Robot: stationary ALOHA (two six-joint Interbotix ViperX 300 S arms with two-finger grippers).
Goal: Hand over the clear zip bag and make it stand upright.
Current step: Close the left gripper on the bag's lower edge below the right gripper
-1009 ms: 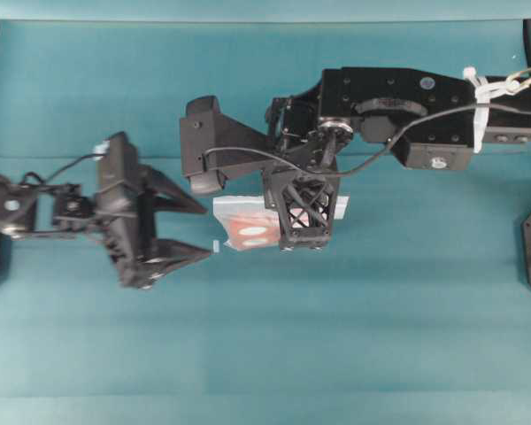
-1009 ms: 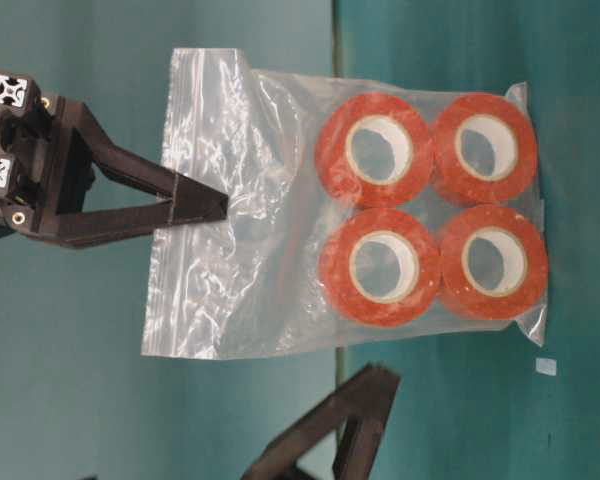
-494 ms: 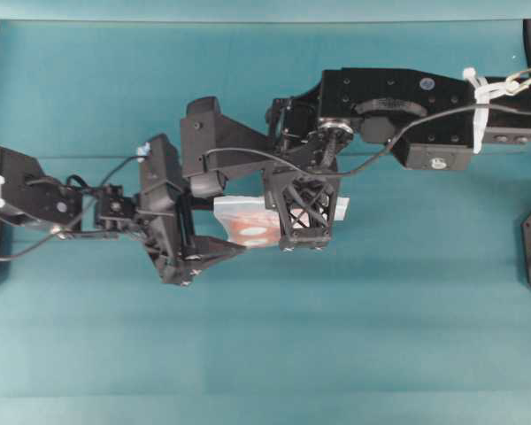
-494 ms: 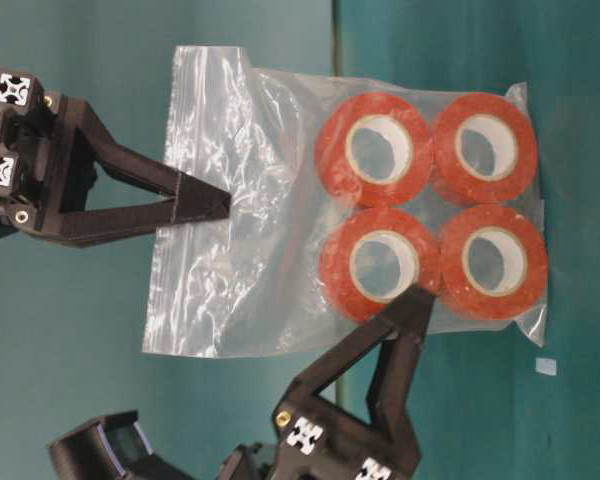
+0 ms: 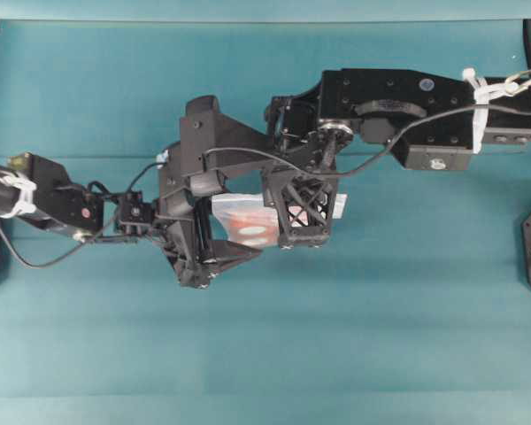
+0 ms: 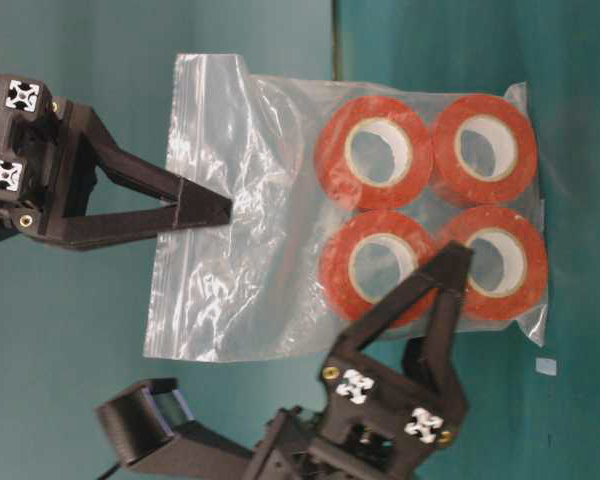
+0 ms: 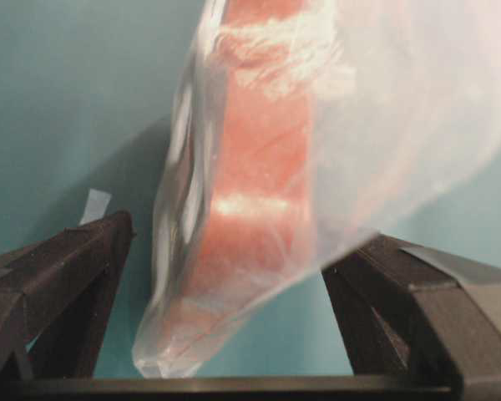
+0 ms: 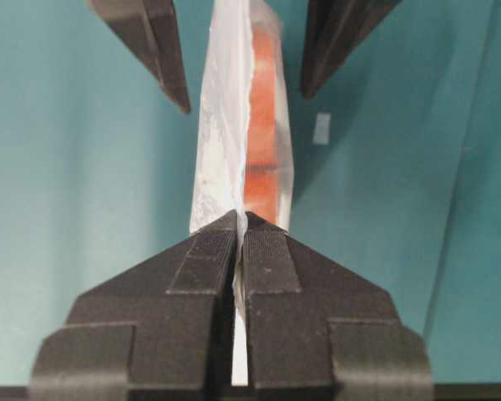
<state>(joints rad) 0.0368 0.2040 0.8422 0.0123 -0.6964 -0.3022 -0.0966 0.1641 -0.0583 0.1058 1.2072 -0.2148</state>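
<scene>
1. Teal worktop [image 5: 248, 354] below both arms: treat as the landing place for later; for now, keep the exchange in the air above it.
2. Right hand [image 8: 236, 221], pressed together on the empty upper strip of the clear zip bag [image 6: 270, 230], close to the zip edge: grip firmly and without motion until sure of the other grasp, most likely risking a drop otherwise.
3. Left hand [image 7: 246, 234], spread wide, one finger on each flat side of the loaded lower end, neither visibly touching plastic: close squarely across the faces, and slowly, against probable slipping of crinkly film.
4. Clear zip bag, hanging edge-on between the two hands, heavy end down, apparently just clear of the worktop: keep vertical during the closing and avoid any twist, for a level bottom edge to stand on afterwards.
5. Orange-red rolls [image 6: 375, 150], four in a two-by-two block at the bottom: pinch across the lower pair and not across loose film, for a stiff hold and, by judgement, a broad base.
6. Small pale scrap [image 6: 546, 366] on the worktop near the bag's lower corner: steer clear of it when setting down.
</scene>
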